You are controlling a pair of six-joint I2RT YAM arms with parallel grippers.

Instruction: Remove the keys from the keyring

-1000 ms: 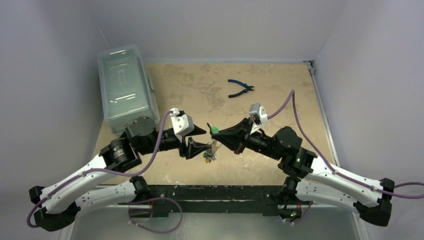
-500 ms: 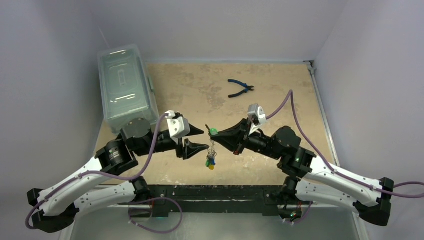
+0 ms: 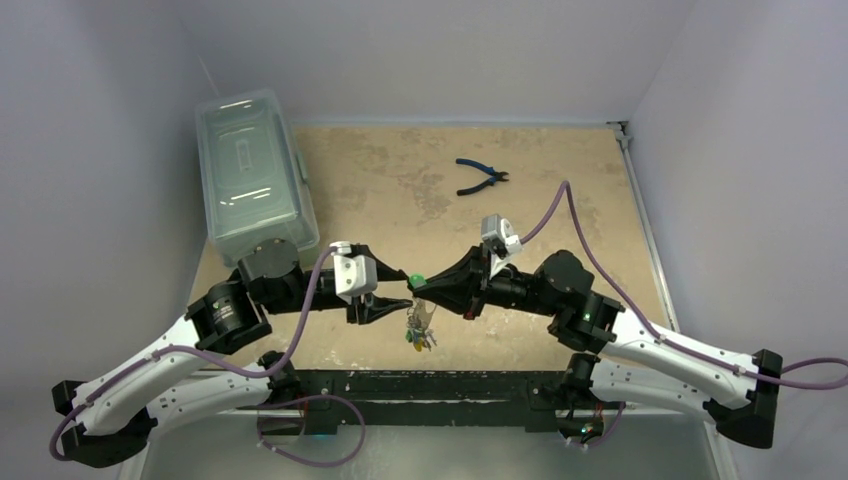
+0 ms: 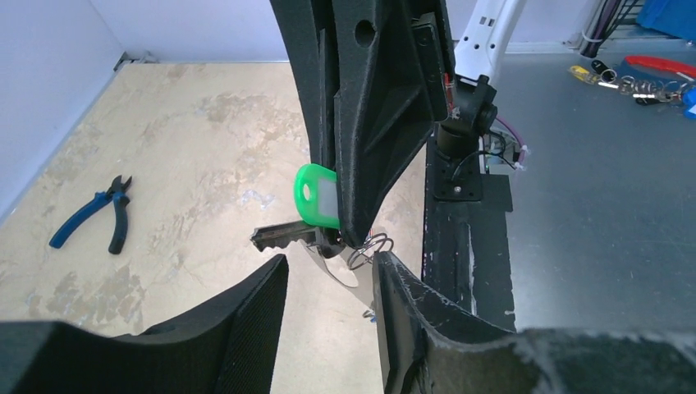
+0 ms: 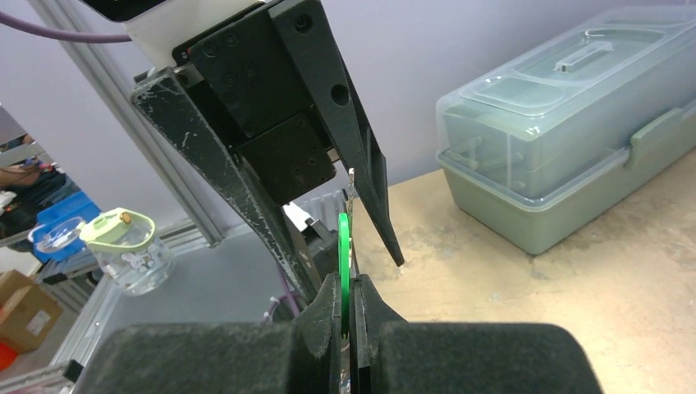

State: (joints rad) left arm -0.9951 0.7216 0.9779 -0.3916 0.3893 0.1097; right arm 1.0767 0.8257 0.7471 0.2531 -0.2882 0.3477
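Observation:
My right gripper (image 3: 416, 284) is shut on the green tag (image 3: 413, 277) of one key, held above the table. The pale silver keyring (image 3: 422, 314) hangs below it, with the other keys (image 3: 417, 337) dangling underneath. My left gripper (image 3: 392, 294) faces it, open, its fingers on either side of the hanging ring. In the left wrist view the green tag (image 4: 318, 194), a dark key blade (image 4: 281, 238) and the silver keyring (image 4: 341, 269) sit just ahead of my left gripper (image 4: 330, 263); the ring rests against the right finger (image 4: 402, 287). In the right wrist view my right gripper (image 5: 345, 284) pinches the green tag (image 5: 344, 242) edge-on.
A clear lidded box (image 3: 250, 175) stands at the back left and also shows in the right wrist view (image 5: 574, 139). Blue-handled pliers (image 3: 481, 177) lie at the back centre and show in the left wrist view (image 4: 94, 215). The table's near edge with the black base rail (image 3: 420, 385) lies just below the grippers.
My right gripper has carried the green tag and hanging bunch left and nearer. My left gripper has turned, so the ring now hangs between its open fingers.

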